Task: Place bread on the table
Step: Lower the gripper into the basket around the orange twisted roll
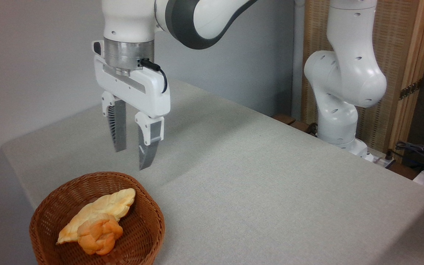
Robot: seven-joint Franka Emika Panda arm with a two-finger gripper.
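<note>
Grey cloth covers the surface (271, 184) where the gripper (132, 159) hangs with jaws parted and empty above the basket (149, 228) holding the bread (99, 235), likely soft, light, best pinched across its middle.

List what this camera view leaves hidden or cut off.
- Basket: its near rim runs off the bottom edge.
- Flat loaf: its lower part is covered by the knotted bun.
- Arm: upper links cut by the top edge.
- Gripper: right finger's inner face mostly turned away.
</note>
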